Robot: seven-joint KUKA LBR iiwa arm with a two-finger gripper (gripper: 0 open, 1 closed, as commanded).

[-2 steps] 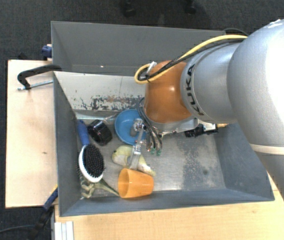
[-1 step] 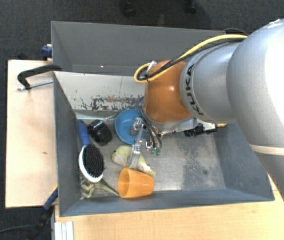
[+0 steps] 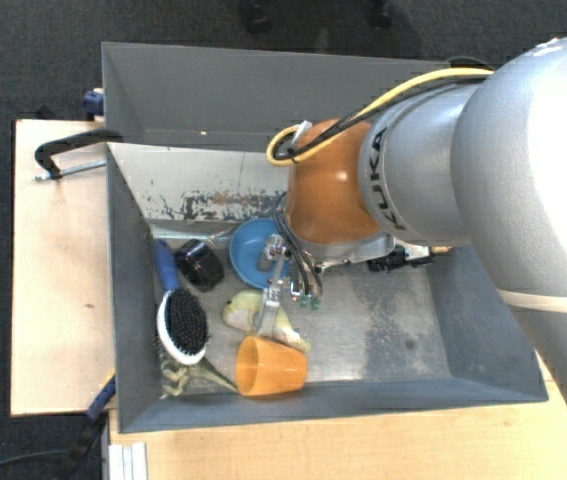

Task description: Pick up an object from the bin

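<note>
One orange cup [image 3: 271,366] lies nearest, on its side. Behind it, the gripper [image 3: 272,306] hangs over a pale lump [image 3: 244,312], left of centre in the bin [image 3: 131,298]. The lump is probably soft and light; pinch it across its middle. Whether the gripper is released or clenched cannot be told. A blue bowl [image 3: 251,248] lies beyond.

Silver arm [image 3: 503,158], orange cover [image 3: 325,196], yellow cable [image 3: 410,88]

the arm [image 3: 483,158] is cut off at 3 o'clock and covers the bin [image 3: 213,88] wall there. its orange cover [image 3: 328,193] hides the 2 o'clock side of the blue bowl [image 3: 248,251]. the claw [image 3: 275,293] partly covers a pale lump [image 3: 241,311] of a kind i cannot tell. the olive tangle [image 3: 175,376] at 7 o'clock is too small to name.
</note>
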